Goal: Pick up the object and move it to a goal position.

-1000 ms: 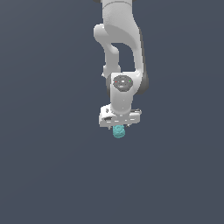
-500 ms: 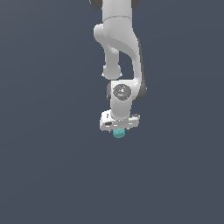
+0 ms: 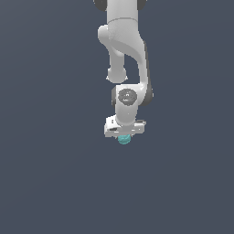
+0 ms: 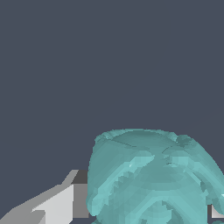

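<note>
Object (image 3: 124, 139) is that little teal lump poking out right under the white gripper (image 3: 124, 136), and from the wrist view it fills the lower right of the frame (image 4: 151, 179), bumpy surface and all, with a pale finger (image 4: 57, 203) just beside it. Looks like the fingers are pinching it, one on each side. Above that the white arm (image 3: 125, 50) goes straight up out of the shot. Everything else is plain dark grey-blue background.
</note>
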Available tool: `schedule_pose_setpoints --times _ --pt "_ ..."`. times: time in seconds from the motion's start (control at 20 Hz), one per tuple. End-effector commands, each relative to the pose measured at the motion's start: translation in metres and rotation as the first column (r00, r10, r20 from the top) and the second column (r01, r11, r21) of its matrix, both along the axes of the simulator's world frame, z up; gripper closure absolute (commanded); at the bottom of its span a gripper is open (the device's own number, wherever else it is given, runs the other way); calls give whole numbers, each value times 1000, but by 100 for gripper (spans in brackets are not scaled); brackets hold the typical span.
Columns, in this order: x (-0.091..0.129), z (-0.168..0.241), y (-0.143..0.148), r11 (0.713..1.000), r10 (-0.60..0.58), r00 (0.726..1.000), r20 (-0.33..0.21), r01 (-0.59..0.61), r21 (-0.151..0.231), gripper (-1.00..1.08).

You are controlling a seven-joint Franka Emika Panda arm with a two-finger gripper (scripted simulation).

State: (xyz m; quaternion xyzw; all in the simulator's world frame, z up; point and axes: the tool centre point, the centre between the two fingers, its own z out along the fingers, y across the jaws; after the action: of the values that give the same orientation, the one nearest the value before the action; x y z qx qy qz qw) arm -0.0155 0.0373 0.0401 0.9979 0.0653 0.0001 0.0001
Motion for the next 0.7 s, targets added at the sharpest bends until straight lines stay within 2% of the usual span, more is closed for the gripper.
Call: schedule_pose_setpoints --times 0.0,0.65 --pt "0 -1 0 1000 0 1000 0 0 0 108" --pt "-13 24 -6 1000 0 1000 0 0 0 108"
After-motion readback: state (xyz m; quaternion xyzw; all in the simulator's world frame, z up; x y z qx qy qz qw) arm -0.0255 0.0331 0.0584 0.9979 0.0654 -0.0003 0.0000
